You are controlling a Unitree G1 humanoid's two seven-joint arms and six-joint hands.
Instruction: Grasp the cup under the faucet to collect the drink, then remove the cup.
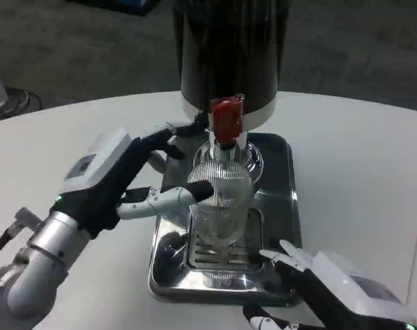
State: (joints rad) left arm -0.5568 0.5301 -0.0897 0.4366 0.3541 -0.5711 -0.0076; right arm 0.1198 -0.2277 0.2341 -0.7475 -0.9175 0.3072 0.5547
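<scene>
Standing on the white counter [360, 151], the black dispenser [229, 48] hangs its red faucet [227, 118] over the steel drip tray [281, 206]. The left hand [126, 182] grips the upright ribbed cup [220, 196] below; the right hand [318, 282] rests open nearby.

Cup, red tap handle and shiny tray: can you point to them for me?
cup [220, 199]: head view, on its ribbed clear side.
red tap handle [227, 117]: head view, on its front.
shiny tray [289, 199]: head view, on its right rim.

The head view looks steeply down, close over the white table [346, 158], facing the dispenser [229, 51]
</scene>
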